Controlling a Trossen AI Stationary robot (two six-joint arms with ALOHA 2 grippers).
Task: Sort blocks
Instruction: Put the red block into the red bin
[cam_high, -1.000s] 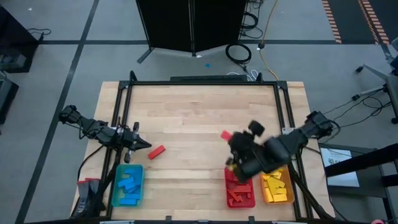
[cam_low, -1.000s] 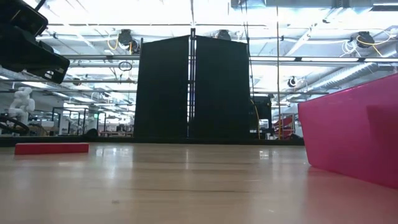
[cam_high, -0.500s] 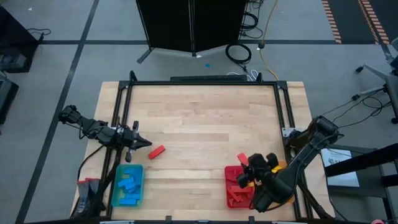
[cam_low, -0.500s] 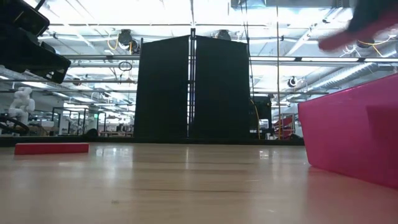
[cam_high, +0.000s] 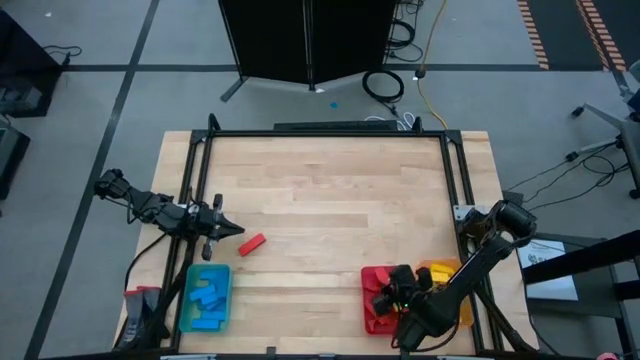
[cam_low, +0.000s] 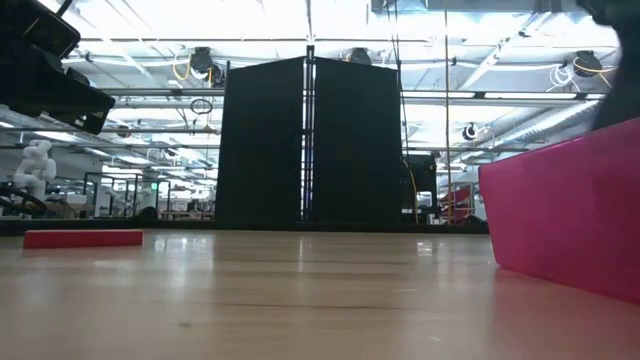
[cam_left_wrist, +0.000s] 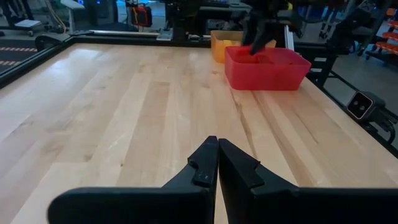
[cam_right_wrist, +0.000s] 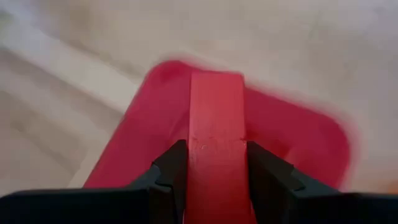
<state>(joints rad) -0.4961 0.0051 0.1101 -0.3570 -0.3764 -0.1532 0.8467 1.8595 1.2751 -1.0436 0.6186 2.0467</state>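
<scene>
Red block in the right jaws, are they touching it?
Touching. The right wrist view shows the red block clamped between the right gripper's jaws, both pressed against its sides, above the red tray.

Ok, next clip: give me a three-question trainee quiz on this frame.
1. True or false: the right gripper grips a red block above the red tray.
2. How many blocks lie loose on the table?
3. The blue tray is nearest to: A) left gripper B) right gripper C) yellow tray

Key: 1 true; 2 one, a red bar; 3 A.
</scene>
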